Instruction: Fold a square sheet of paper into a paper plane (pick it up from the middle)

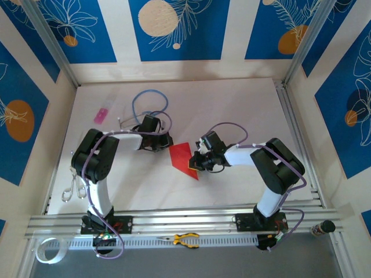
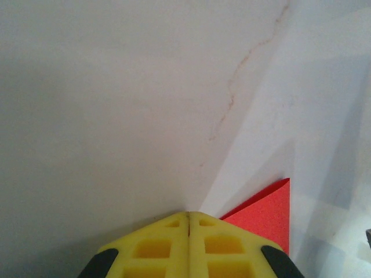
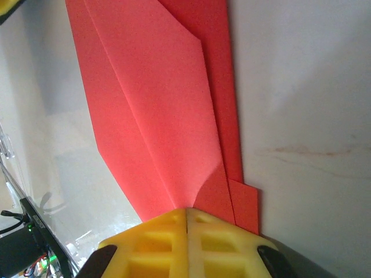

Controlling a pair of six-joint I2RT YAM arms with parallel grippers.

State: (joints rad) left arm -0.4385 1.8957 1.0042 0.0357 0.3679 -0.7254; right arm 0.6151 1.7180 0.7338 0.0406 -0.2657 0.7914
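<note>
Yellow fingers [image 3: 156, 237] of the right gripper [image 3: 186, 213] are pressed together, their tips against the near end of the red sheet of paper [image 3: 156, 104], which lies partly folded in overlapping layers; whether a layer is caught between them I cannot tell. Left gripper [image 2: 188, 215] is likewise closed, tips down on the white table [image 2: 116, 116] just beside the sheet's corner. Seen from above, the sheet sits mid-table between both grippers.
</note>
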